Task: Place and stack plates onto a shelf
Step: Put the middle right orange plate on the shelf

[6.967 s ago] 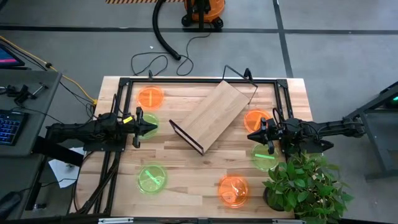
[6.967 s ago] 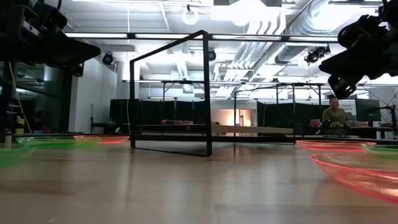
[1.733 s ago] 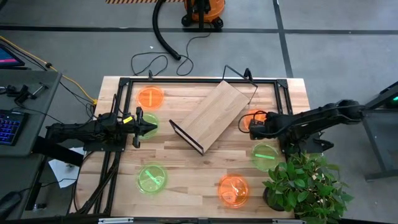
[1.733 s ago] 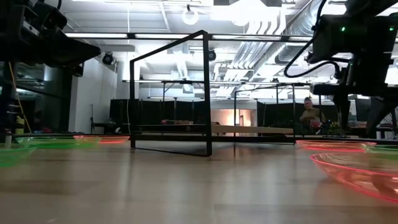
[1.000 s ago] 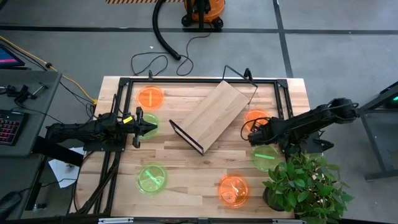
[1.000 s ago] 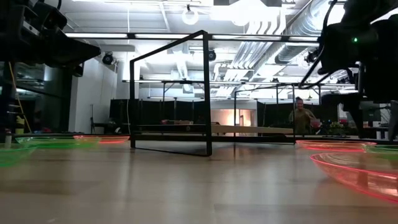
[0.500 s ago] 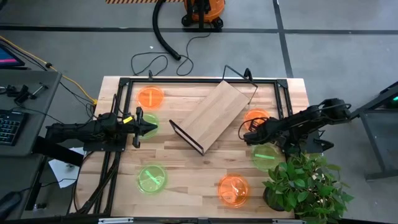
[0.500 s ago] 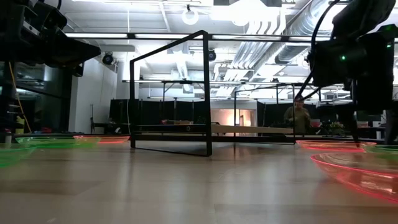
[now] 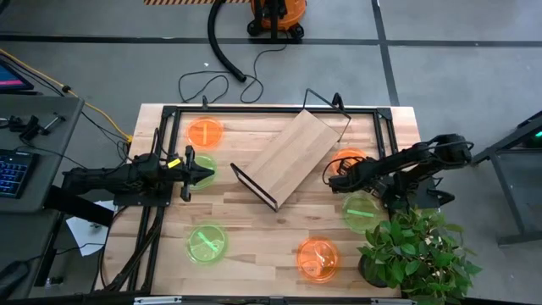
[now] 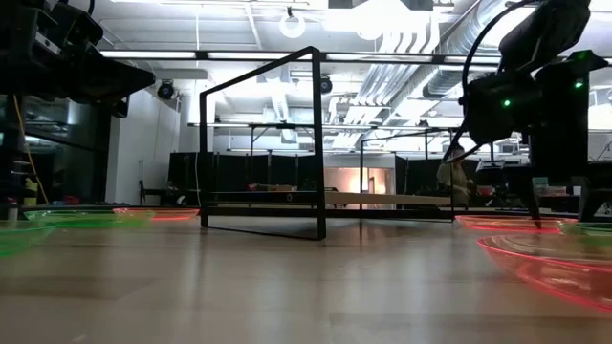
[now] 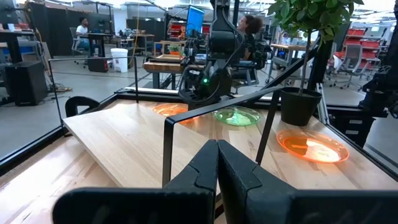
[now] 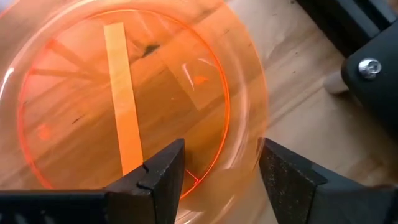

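The shelf (image 9: 292,157), a light-wood board on a black wire frame, stands slantwise mid-table. Near its right end an orange plate (image 9: 351,158) lies flat on the table. My right gripper (image 9: 332,178) points down over this plate's edge, open, one finger inside the rim and one outside (image 12: 221,168). A green plate (image 9: 362,212) lies just nearer. My left gripper (image 9: 196,174) hovers shut at the table's left, over a green plate (image 9: 205,166) and beside an orange plate (image 9: 204,132). Another green plate (image 9: 206,243) and orange plate (image 9: 318,258) lie near the front edge. My right gripper straddles the orange plate's rim (image 12: 258,134) from above with open fingers. Whether either finger (image 12: 163,171) touches the plate I cannot tell. The plate lies flat on the table.
A potted plant (image 9: 415,250) stands at the table's near right corner, close to my right arm. A black frame (image 9: 254,110) runs along the table's far and side edges. In the low view a person (image 10: 455,177) shows in the room behind.
My right gripper has gone a little toward the table's right and far edges and down over the orange plate. It has opened. The plate has not moved.
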